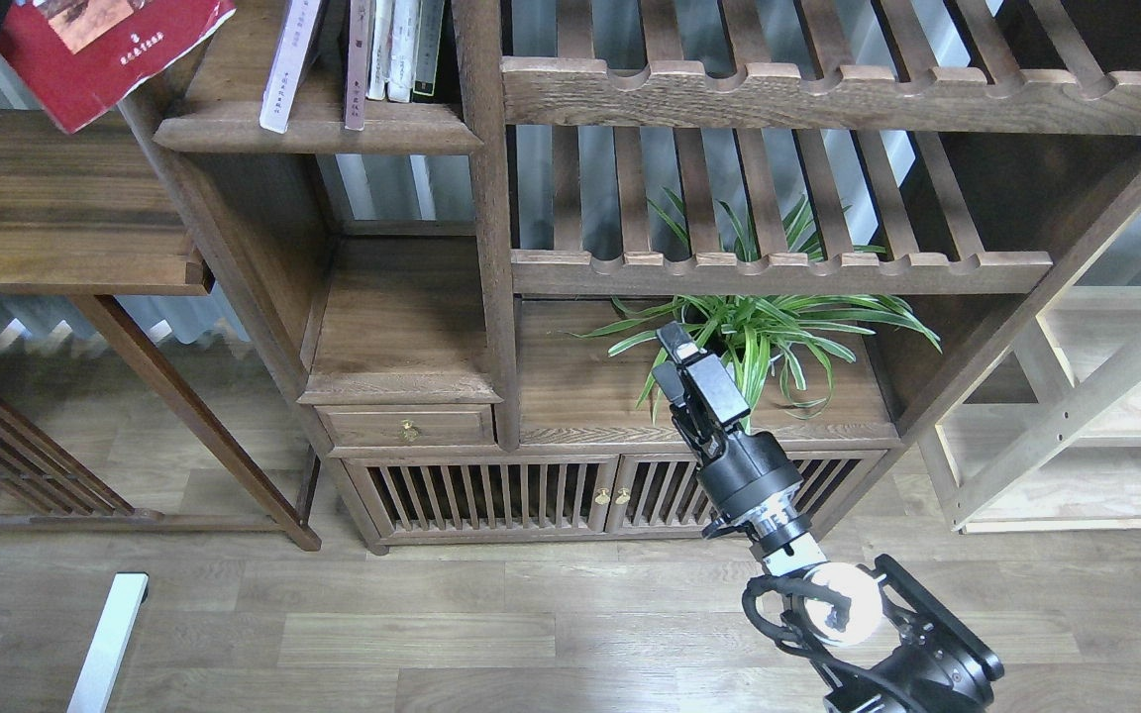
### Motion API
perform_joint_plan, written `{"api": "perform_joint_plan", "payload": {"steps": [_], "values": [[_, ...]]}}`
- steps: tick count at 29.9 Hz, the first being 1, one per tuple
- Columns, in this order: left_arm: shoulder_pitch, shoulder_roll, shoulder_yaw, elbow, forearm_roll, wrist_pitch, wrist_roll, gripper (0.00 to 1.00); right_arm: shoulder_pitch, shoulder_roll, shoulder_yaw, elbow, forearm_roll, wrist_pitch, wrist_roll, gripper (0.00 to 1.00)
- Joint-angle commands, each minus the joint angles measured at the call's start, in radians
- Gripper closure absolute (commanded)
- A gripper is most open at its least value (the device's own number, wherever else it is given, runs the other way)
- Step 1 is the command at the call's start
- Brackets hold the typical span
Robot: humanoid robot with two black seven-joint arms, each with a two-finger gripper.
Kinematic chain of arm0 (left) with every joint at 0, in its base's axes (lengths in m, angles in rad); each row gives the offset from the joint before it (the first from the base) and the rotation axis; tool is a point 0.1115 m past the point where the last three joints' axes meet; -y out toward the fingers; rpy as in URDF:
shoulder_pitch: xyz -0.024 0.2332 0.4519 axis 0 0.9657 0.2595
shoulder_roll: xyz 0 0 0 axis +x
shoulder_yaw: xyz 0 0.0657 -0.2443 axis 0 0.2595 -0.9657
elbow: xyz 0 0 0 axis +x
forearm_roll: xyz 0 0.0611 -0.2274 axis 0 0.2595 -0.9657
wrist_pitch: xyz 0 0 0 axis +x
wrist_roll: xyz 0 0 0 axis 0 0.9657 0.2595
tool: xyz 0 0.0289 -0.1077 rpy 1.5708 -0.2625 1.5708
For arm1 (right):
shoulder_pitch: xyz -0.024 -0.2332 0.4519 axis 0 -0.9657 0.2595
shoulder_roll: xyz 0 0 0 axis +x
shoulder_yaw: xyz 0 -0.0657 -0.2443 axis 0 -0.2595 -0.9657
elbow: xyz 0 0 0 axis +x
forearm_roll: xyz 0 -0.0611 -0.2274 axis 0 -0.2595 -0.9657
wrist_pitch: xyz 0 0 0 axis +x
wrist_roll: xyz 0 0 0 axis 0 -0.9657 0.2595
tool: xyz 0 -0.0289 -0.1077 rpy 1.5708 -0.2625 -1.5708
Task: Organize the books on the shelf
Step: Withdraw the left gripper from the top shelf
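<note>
Red book [105, 50] aloft (jaws unclear).

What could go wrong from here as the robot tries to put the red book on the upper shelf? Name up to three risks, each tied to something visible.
1. The red book is tilted and partly out of frame beside the shelf's left post; its corner could catch the post.
2. Books already on that shelf lean; pushing in could topple them.
3. The red cover's lower edge looks bent, so it may buckle further.
</note>
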Motion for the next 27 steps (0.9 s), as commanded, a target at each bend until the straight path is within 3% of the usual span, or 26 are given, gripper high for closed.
{"api": "perform_joint_plan", "payload": {"steps": [1,14,27], "values": [[-0.088,0.0,0.046,0.065,0.008,0.0,0.0,1.0,0.003,0.0,0.011,0.0,0.0,0.0,0.004,0.01],[-0.257,0.0,0.207,0.214,0.01,0.004,0.0,1.0,0.002,0.0,0.048,0.0,0.0,0.0,0.007,0.0],[-0.389,-0.015,0.371,0.304,0.01,0.118,0.0,1.0,-0.006,-0.002,0.079,0.0,0.002,0.0,0.005,0.0]]}}
